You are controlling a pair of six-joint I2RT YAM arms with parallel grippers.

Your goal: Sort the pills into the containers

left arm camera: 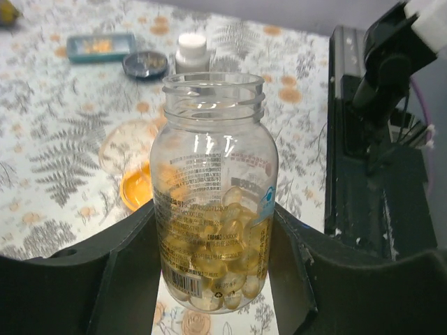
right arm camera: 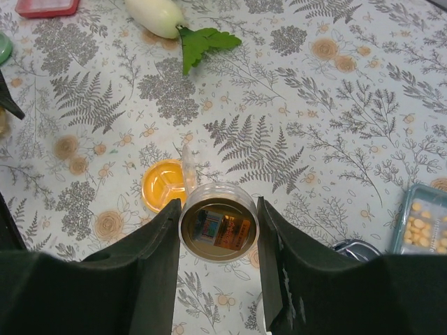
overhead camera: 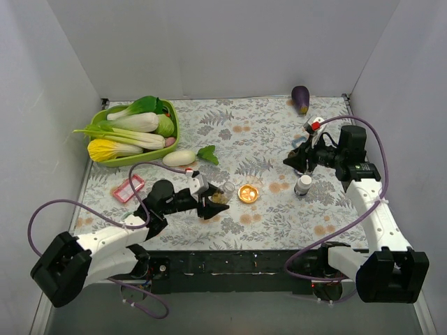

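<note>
Gripping an open bottle [left arm camera: 213, 139] from both sides, the left hand [left arm camera: 213, 237] is closed on it, its fingers [left arm camera: 133, 258] pressed against the clear wall. The bottle's mouth points up in the wrist view, with no lid, and yellow pills [left arm camera: 227, 262] fill its lower part. The amber dish [overhead camera: 248, 193] lies on the counter [overhead camera: 265, 139] just beside that bottle, between the two hands. The right hand [right arm camera: 218, 227] is closed on something round, seen end-on as a clear ring with a label showing through; I cannot tell what it is or whether it holds pills. A white-capped bottle [overhead camera: 303, 184] stands upright near the right hand. A blue tray [right arm camera: 422, 223] of pale pills and a dark cap [right arm camera: 353, 248] lie close together on the counter. A green basket [overhead camera: 174, 132] of leafy greens sits at the far left, with a white radish [overhead camera: 179, 158] beside it. A pink tray [overhead camera: 128, 188] lies nearer the left arm, and an eggplant [overhead camera: 301, 99] rests at the far edge.
</note>
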